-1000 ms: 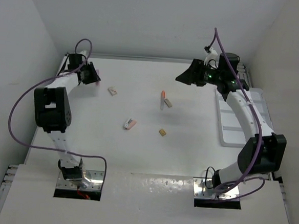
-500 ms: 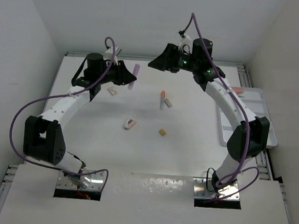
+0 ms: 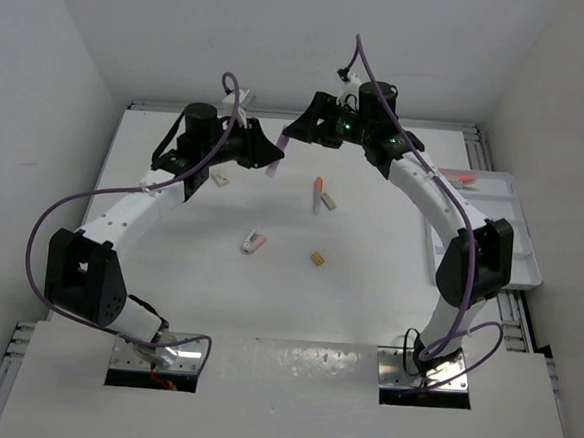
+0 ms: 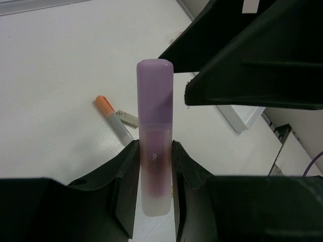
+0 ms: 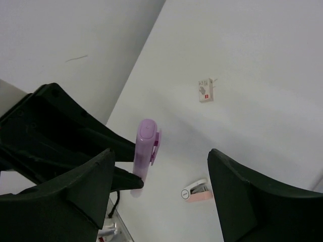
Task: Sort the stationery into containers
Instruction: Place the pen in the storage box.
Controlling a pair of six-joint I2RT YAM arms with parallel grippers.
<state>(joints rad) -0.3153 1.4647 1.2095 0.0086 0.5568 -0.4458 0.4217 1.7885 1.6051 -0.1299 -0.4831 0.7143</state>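
A purple pen (image 4: pixel 155 101) is clamped in the left gripper (image 4: pixel 154 148), one end protruding beyond the jaws. The right gripper (image 5: pixel 160 156) is spread wide, close to that end.

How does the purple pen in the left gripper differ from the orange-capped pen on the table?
The purple pen is clamped in the left gripper, off the table; the orange-capped pen lies flat on it, ungripped. The purple pen is lilac at one end and frosted whitish at the other; the orange-capped pen has a pale grey body. Neither is in the white tray yet.

Purple-grey pen (image 3: pixel 273 167) in left fingers (image 3: pixel 261 149), right fingers (image 3: pixel 298 130) near
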